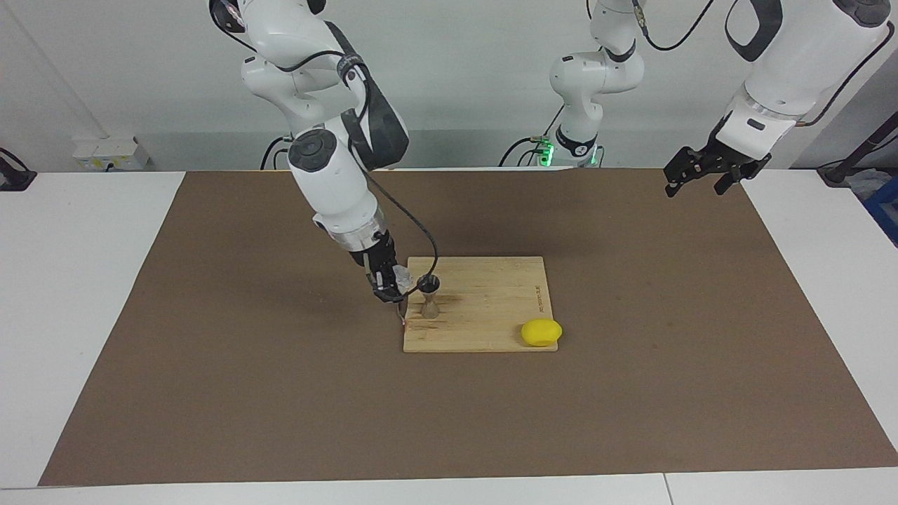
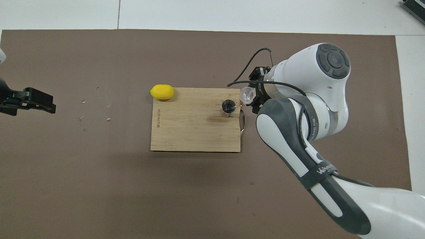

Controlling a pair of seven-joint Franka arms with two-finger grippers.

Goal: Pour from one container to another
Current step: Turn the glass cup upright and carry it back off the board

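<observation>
Clear cup [image 1: 401,278] clenched in right jaws, tilted beside jigger [image 1: 429,294] on board [image 1: 491,308]; left jaws released.

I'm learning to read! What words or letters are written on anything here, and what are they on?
"WANDER..." in white letters on the dark band around the right arm; the end runs out of sight.
A short burnt-in line of print on the wooden cutting board, at its end toward the left arm: too small to read.
Nothing readable on the cup, the jigger or the lemon.
</observation>
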